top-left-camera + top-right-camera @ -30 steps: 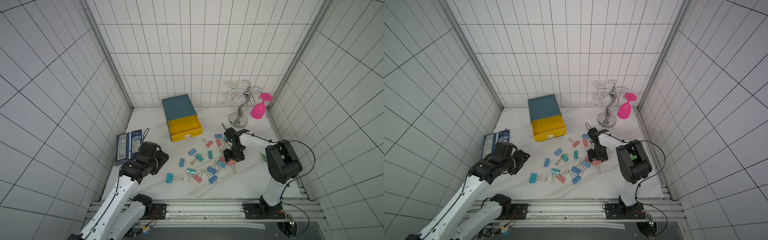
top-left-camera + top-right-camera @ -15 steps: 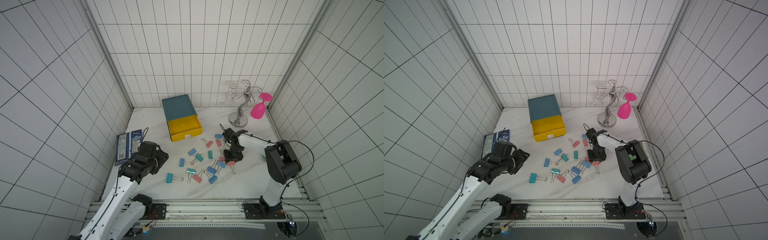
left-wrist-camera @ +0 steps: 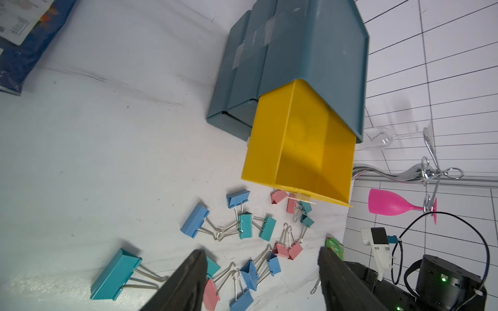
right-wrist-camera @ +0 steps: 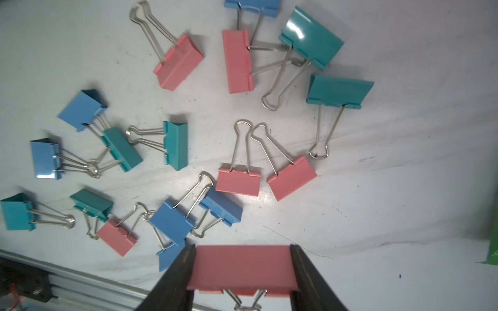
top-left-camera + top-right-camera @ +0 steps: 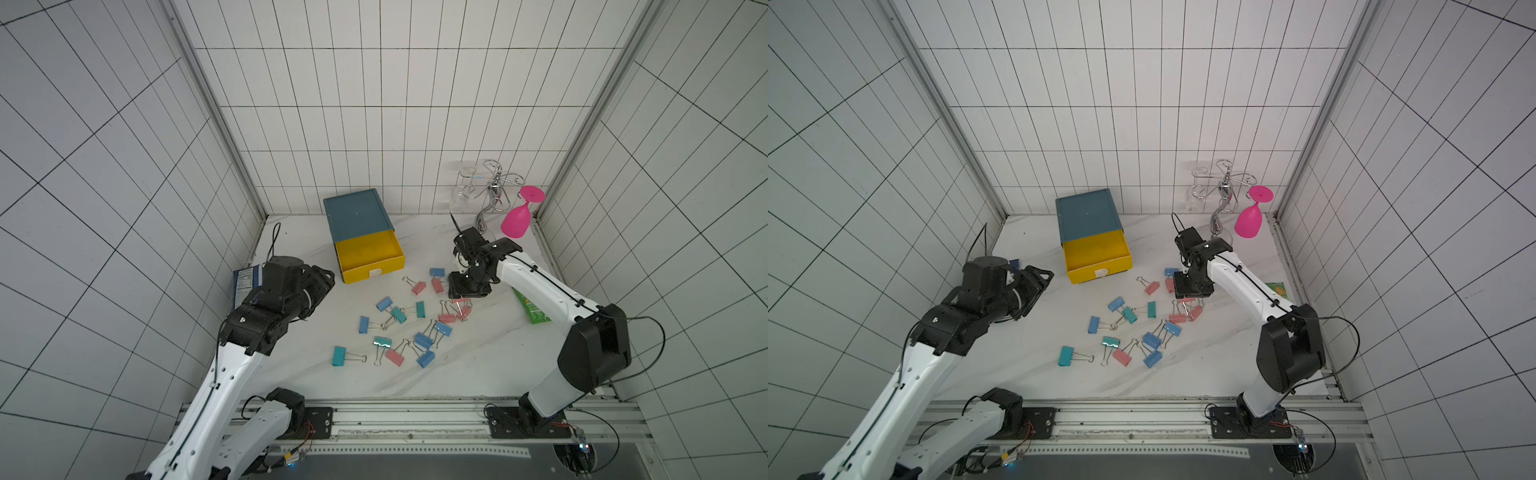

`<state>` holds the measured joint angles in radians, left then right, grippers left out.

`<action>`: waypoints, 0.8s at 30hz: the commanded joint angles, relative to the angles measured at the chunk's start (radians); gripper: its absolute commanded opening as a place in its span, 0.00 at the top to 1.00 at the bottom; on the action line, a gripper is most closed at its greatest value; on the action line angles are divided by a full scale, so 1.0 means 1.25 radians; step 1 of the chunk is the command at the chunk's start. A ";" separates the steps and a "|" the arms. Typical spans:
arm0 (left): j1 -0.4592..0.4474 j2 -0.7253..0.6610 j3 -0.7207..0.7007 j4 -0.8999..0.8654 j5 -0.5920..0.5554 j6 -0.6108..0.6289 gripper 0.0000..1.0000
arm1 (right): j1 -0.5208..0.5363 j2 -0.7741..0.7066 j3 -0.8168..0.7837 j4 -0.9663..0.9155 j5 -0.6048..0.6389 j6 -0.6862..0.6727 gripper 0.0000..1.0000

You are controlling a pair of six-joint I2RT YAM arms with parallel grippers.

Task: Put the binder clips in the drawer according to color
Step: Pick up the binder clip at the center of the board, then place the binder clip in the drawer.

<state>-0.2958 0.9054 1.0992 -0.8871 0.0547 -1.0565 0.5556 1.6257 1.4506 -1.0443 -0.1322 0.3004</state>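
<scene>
- Since a second ago, my right pincer (image 4: 242,250) has been narrowing. It is now clamping a pink clip (image 4: 242,269) across the ends of its body, with the wire handles pointing toward the front edge of the worktop.
- I am holding that clip clear of the worktop (image 5: 478,365), over the other binder clips (image 5: 398,314) lying scattered in front of the cabinet (image 5: 357,212).
- Only the yellow top drawer (image 5: 374,272) is standing pulled out, and it is looking empty.
- To do this well, I am judging that I should be rising first and keeping the squeeze steady. Then I should be crossing over the yellow front wall and letting go low inside.
- Two pink clips (image 4: 238,184) are lying just beneath me, so travelling low would be risking a snag on their loops.
- My left pincer (image 3: 261,251) is hanging wide apart and empty just beside the drawer front, possibly crowding my approach.
- The pink glass (image 5: 517,222) is hanging on its wire rack (image 5: 492,187) behind my arm, and a green packet (image 5: 532,309) is lying beside my forearm.
</scene>
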 commanded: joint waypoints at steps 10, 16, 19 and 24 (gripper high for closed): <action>0.060 0.169 0.107 0.270 0.260 -0.010 0.31 | 0.005 0.126 0.399 0.005 -0.211 0.145 0.51; 0.060 0.221 0.110 0.385 0.354 -0.061 0.31 | 0.043 0.252 0.562 0.110 -0.283 0.238 0.50; 0.064 0.220 0.115 0.385 0.356 -0.049 0.31 | 0.058 0.316 0.650 0.126 -0.296 0.257 0.50; 0.081 0.205 0.086 0.384 0.367 -0.049 0.31 | 0.077 0.386 0.721 0.193 -0.321 0.295 0.48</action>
<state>-0.2092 1.1847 1.2079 -0.4435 0.4843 -1.1183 0.6373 2.0830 2.3032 -0.8745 -0.4904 0.6182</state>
